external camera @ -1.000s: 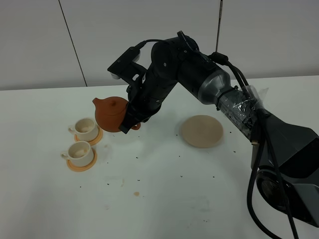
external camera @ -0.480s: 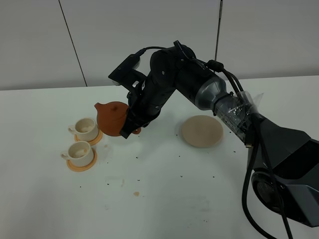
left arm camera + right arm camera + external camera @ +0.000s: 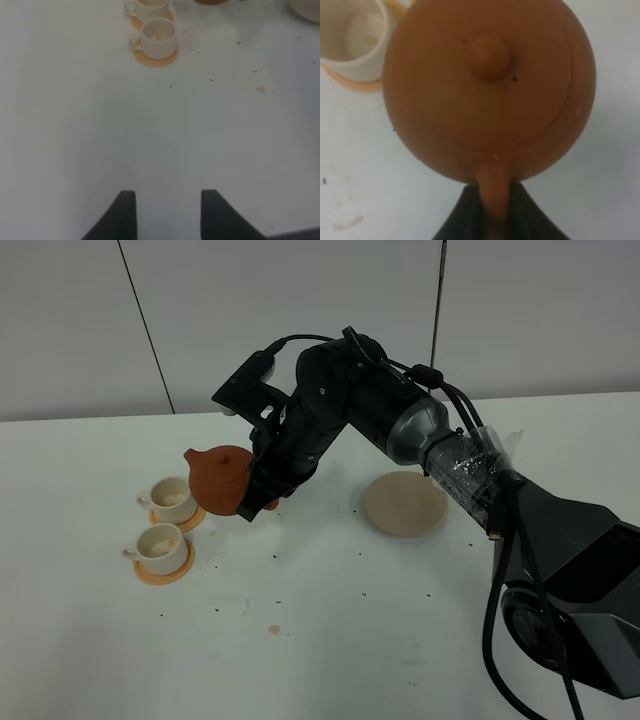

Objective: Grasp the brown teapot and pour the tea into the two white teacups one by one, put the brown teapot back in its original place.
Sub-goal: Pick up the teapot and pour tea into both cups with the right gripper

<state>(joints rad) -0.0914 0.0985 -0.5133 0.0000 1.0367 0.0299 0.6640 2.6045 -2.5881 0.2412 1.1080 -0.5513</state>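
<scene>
- The brown teapot (image 3: 220, 478) was off its beige coaster (image 3: 404, 504) and held in the air just right of the far teacup (image 3: 172, 498), with its spout pointing left toward that cup. The grasp looked done.
- The right gripper (image 3: 493, 210) was clamped on the pot's loop handle. The left gripper (image 3: 167, 210) hung well apart, its fingers spread and empty.
- Whether the far teacup or the near teacup (image 3: 158, 543) held tea yet could not be told. Returning the pot was not yet done.
- The pot looked squat, round and reddish-brown, with its knobbed lid seated.
</scene>
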